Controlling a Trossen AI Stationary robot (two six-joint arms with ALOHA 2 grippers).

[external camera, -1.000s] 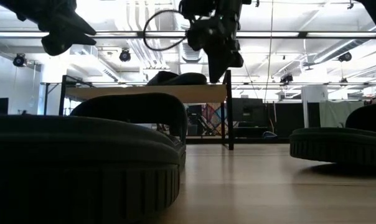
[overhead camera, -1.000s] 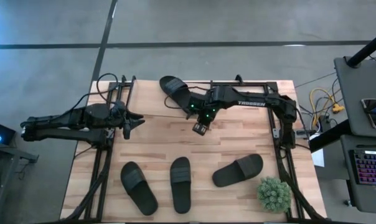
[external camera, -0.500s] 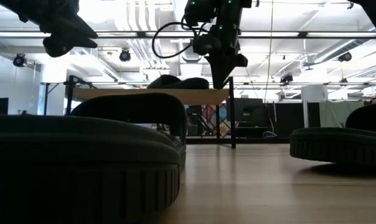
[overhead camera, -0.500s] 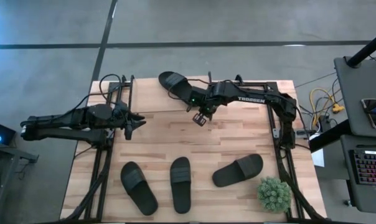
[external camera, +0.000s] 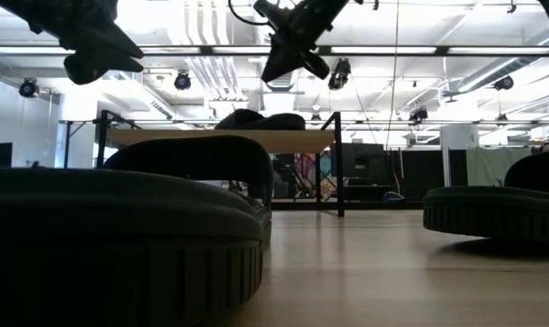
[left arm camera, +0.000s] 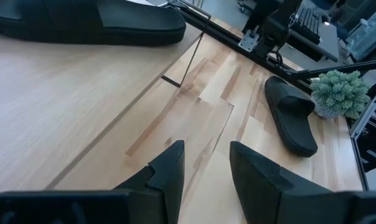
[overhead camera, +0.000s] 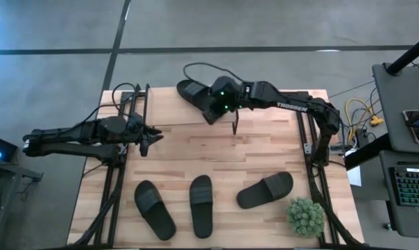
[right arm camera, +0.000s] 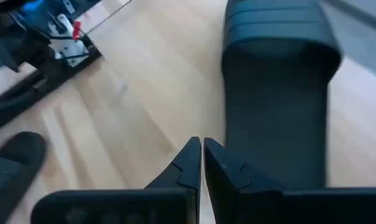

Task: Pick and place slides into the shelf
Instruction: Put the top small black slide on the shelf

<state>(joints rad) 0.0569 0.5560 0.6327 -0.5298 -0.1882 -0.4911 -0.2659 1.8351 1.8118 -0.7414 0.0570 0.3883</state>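
while my right end effector [overhead camera: 235,125] hovers closed and empty over the shelf [overhead camera: 265,111], just beside the slide [overhead camera: 193,95] lying on it, the three slides [overhead camera: 200,203] on the desk [overhead camera: 195,149] lie well toward the near edge, nearer my half-open, empty left end effector [overhead camera: 148,134].

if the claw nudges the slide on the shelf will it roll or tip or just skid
Probably skid. The slide lies flat on its sole on the shelf, so rolling looks unlikely. Its wide strap holds an arch by itself, so it seems fairly stiff. One end sits at the shelf's far edge, so a push that way might tip it off. The right claw is shut.
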